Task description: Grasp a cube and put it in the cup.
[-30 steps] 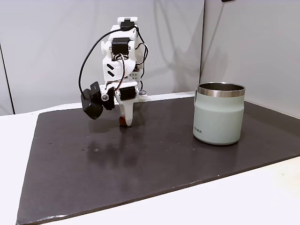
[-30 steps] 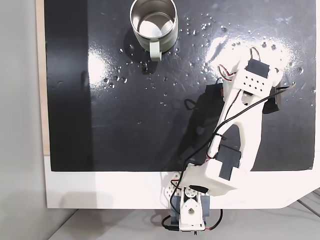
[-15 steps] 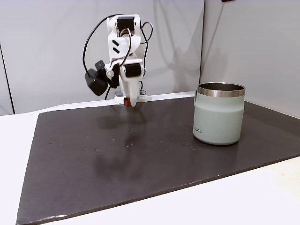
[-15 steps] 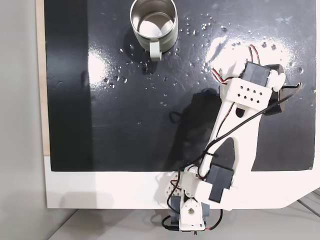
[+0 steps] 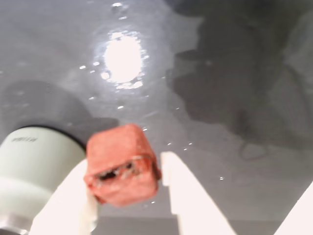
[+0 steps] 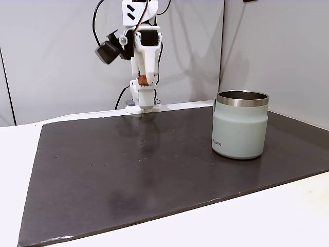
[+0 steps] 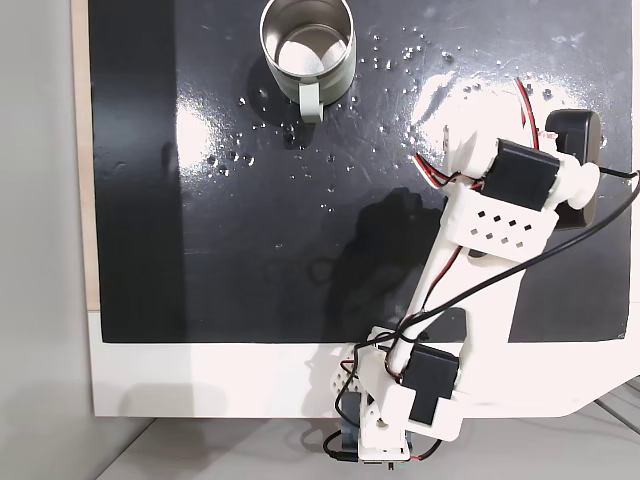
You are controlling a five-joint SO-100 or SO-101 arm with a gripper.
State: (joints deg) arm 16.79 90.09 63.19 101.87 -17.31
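With the arm raised high at the upper middle of a fixed view, I see my tool (image 6: 144, 82) clamped on the cube (image 6: 142, 80), which shows as a small reddish-brown speck between the white fingers, well above the dark mat (image 6: 154, 170). In the wrist view the cube (image 5: 122, 164) sits at lower centre, squeezed between the two white fingers (image 5: 188, 196), its near face scuffed with a dark notch. The cup (image 5: 32, 174) lies at the lower left of that frame, pale green with small dark lettering, its steel rim just at the bottom edge. From the side, the cup (image 6: 240, 124) stands upright at the right of the mat, well apart from the tool. From above, the cup (image 7: 307, 52) sits at top centre, handle pointing down the frame, while the arm (image 7: 480, 260) reaches up the right side. The white counter (image 6: 247, 221) borders the mat.
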